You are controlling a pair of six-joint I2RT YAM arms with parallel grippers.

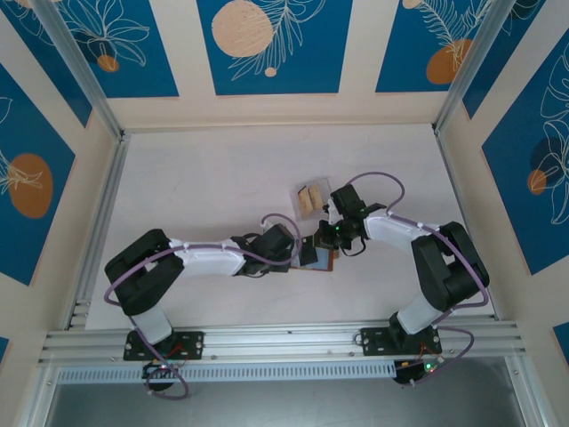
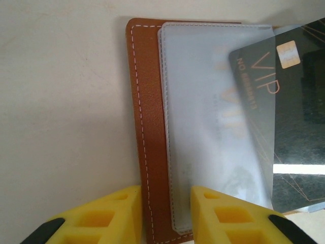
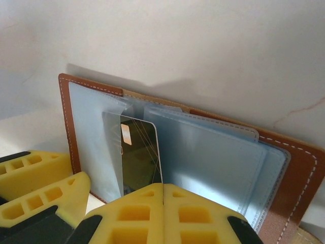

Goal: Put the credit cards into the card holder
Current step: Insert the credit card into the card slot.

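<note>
While the left end effector (image 2: 166, 213), fingers (image 2: 223, 216) parted, is straddling the open reddish-brown leather card holder (image 2: 144, 101) (flat on the white surface (image 2: 61, 101)), the closed right end effector (image 3: 162, 190) is pinching a dark rectangular credit card (image 3: 139, 157).

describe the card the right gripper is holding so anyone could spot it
On the white table lies the open brown card holder. The right gripper holds a card at its clear sleeves. It is dark with copper VIP lettering, unlike the pale cards nearby.
</note>
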